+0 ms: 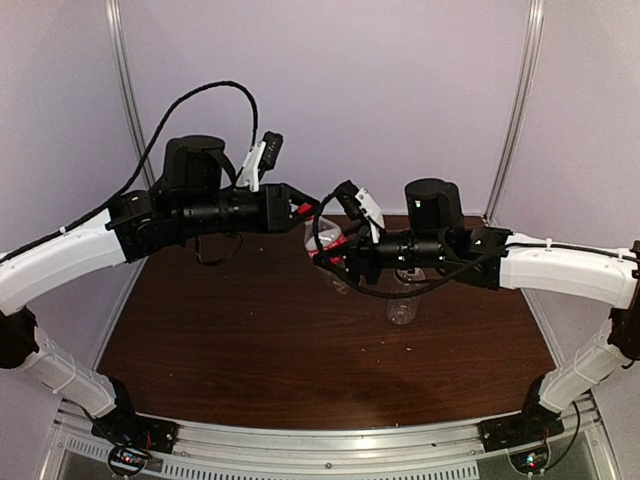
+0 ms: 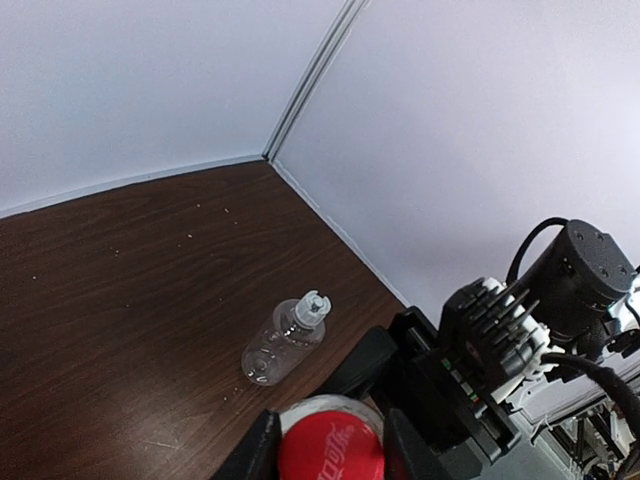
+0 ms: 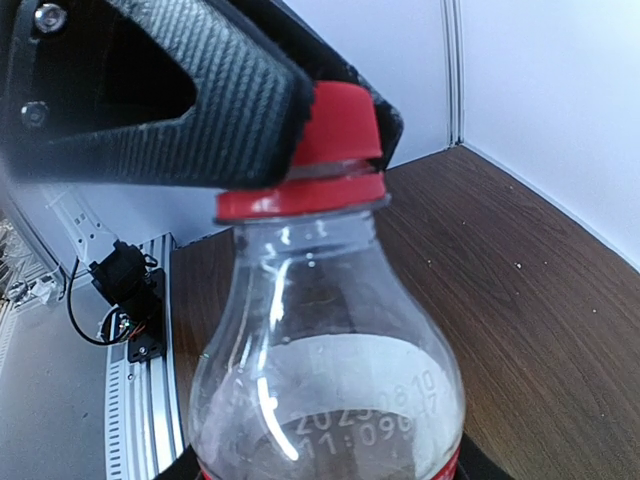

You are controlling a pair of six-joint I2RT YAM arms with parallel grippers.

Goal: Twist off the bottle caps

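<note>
The brown table (image 1: 250,350) carries both arms at its near edge, and they meet above its middle, towards the far side. The right claw (image 1: 330,252) comes in from the right, partly spread and clasped round the body of the small bottle (image 3: 320,400). It holds that bottle clear of the table. In the right wrist view its own fingers are almost wholly cut off at the lower edge. The left claw (image 1: 303,210) comes in from the left, pressed nearly together and pinching the red cap (image 3: 338,120) at the bottle's top. One of its dark woven fingers (image 3: 200,110) lies flat against the cap's side and hides part of it.

The wide bottle (image 2: 283,343) rests on the table right of centre, apart from both claws, with its white cap (image 2: 313,305) on. From above the right arm covers most of it, but it stands upright. The small bottle's red label shows, partly behind the right claw's fingers.
</note>
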